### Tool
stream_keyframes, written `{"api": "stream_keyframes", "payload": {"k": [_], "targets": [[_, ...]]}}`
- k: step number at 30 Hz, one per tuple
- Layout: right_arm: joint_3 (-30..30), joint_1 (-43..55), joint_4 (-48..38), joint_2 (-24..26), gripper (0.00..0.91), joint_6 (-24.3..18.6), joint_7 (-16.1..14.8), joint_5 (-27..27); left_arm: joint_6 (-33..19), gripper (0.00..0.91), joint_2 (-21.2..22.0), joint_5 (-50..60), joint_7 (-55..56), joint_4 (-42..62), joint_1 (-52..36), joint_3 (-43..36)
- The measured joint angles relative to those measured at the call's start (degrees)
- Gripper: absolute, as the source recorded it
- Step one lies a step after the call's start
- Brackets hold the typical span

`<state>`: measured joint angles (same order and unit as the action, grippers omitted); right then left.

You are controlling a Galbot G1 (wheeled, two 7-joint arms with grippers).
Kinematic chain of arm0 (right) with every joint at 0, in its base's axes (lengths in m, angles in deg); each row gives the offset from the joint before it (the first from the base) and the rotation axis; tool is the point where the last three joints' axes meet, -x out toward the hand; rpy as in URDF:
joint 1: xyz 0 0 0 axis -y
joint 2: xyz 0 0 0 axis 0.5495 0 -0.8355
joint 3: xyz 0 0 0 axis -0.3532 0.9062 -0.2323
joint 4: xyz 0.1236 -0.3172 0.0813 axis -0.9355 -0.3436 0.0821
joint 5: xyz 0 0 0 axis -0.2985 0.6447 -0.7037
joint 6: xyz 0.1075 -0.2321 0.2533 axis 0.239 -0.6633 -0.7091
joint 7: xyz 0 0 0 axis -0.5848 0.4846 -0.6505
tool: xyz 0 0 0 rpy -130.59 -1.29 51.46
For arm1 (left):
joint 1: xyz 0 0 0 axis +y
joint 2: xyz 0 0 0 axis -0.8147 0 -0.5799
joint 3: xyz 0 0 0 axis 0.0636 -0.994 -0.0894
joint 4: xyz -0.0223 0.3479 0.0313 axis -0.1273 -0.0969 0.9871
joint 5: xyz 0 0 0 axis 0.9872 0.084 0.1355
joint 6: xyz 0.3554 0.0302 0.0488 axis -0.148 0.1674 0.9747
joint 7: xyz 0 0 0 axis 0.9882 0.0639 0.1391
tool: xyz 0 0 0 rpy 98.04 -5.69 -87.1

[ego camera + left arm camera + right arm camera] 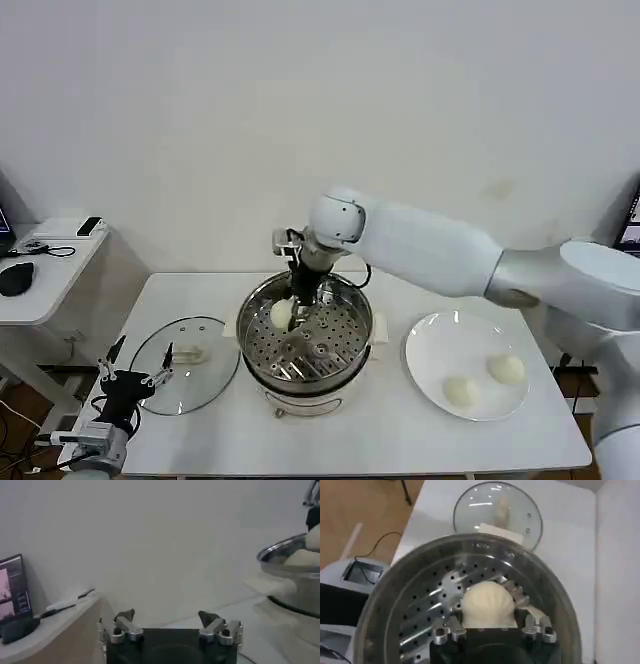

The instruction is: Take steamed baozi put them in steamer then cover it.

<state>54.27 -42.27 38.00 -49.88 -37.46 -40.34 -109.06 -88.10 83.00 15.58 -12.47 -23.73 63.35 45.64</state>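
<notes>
**Right gripper holds a bun over the steamer tray**

The white surface (pixel 400 430) carries everything, and the right arm reaches across it from the right side to the middle. There stands the steamer (pixel 305 340), a round shiny steel pot with a perforated tray, white side handles and a white base. To its left the cover (pixel 185 375) lies flat on the surface, a clear glass lid with a metal rim and a cream-white handle. To the steamer's right sits a flat white plate (pixel 425 345) bearing two steamed baozi (pixel 461 391), smooth, round and cream-white, lying just beside each other.

Inside the steamer, the right gripper (pixel 487 622) is clamped on one bun (pixel 487 605), its fingers (pixel 447 630) pressed to either side of the dough just above the tray holes. Another pale bun (pixel 537 612) peeks out behind it, mostly hidden. In the head view the arm's wrist covers part of the tray, so whether the held bun touches the tray cannot be told.

The left gripper (pixel 170 622) hangs at the surface's left front corner, near the cover, with its fingers spread apart and nothing between them.
</notes>
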Motion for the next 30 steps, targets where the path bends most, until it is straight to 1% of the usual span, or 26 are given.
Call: {"api": "stream_keyframes", "payload": {"k": [6, 10, 18, 19, 30], "targets": [[0.03, -1.41, -1.56, -2.25, 0.675, -0.29, 0.87, 0.72, -0.05, 0.907, -0.14, -0.13, -0.01, 0.35, -0.24, 0.11], [0.06, -1.88, -2.50, -3.45, 0.685, -0.50, 1.37, 1.03, -0.05, 0.907, -0.05, -0.12, -0.04, 0.47, -0.47, -0.12], [0.52, -2.52, -3.13, -4.51, 0.685, -0.58, 1.64, 1.30, -0.05, 0.907, -0.05, -0.16, -0.09, 0.61, -0.58, -0.14], [0.56, -2.61, -3.21, -4.64, 0.907, -0.58, 1.67, 1.34, -0.05, 0.907, -0.01, -0.16, -0.09, 0.64, -0.58, -0.18], [0.72, -3.11, -3.80, -5.69, 0.907, -0.72, 2.36, 1.57, -0.06, 0.907, 0.15, -0.11, -0.03, 0.72, -0.39, -0.24]]}}
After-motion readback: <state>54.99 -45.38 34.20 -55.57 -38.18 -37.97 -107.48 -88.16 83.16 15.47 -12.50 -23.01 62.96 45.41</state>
